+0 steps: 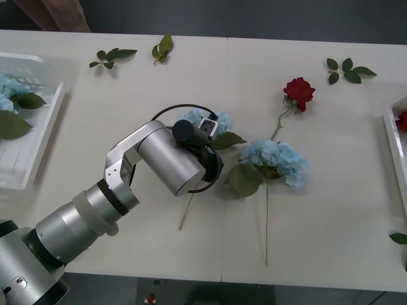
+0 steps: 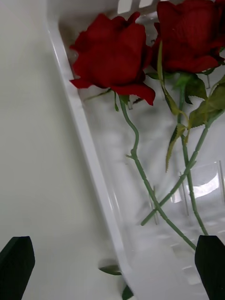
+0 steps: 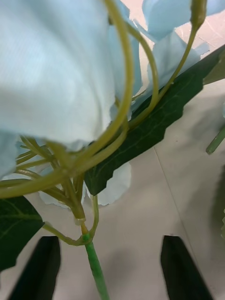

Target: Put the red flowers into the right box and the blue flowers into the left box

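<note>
1. The left end effector (image 3: 110,267) hangs over a blue flower (image 1: 205,119) near the middle of the desk (image 1: 331,216); its black fingers (image 3: 40,267) are spread, one on each side of the green stem (image 3: 96,267), not touching it
2. A second blue flower (image 1: 276,159) lies just beside the first, toward the desk's right edge, its stem pointing to the near edge
3. More blue flowers (image 1: 13,89) lie in the left box (image 1: 32,165) at the desk's left edge
4. One red flower (image 1: 299,93) lies on the desk, farther back than the second blue one
5. The right end effector (image 2: 112,267) hovers over the right box (image 2: 79,126) rim, fingers spread and holding nothing; at least three red flowers (image 2: 112,56) lie inside
6. Loose leaf sprigs (image 1: 111,57) lie along the far edge
</note>
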Action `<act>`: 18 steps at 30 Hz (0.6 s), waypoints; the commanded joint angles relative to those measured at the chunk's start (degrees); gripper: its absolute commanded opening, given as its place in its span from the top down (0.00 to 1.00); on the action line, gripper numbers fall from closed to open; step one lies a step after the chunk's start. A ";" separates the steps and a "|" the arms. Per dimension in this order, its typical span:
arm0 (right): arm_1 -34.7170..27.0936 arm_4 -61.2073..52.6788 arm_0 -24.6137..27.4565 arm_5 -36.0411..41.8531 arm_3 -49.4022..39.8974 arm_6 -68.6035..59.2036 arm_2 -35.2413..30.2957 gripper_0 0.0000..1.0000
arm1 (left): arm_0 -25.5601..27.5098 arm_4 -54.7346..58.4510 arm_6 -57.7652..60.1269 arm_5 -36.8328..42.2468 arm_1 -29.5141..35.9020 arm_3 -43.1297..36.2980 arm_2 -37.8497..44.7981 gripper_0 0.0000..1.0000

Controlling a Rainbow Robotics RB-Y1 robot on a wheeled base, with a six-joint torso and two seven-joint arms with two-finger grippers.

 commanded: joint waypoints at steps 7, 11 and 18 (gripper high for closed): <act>3.83 5.13 -11.14 -0.63 -1.54 -12.75 9.91 0.00 | -1.32 -0.25 2.55 -0.33 1.84 -1.02 0.00 1.00; 5.33 7.86 -15.45 -1.51 -0.93 -18.73 16.06 0.00 | -1.23 0.01 2.55 -0.25 3.42 -1.81 0.00 1.00; 9.81 10.58 -23.10 -4.14 4.26 -24.88 24.33 0.00 | -1.14 2.56 2.99 3.01 9.04 -11.74 2.28 1.00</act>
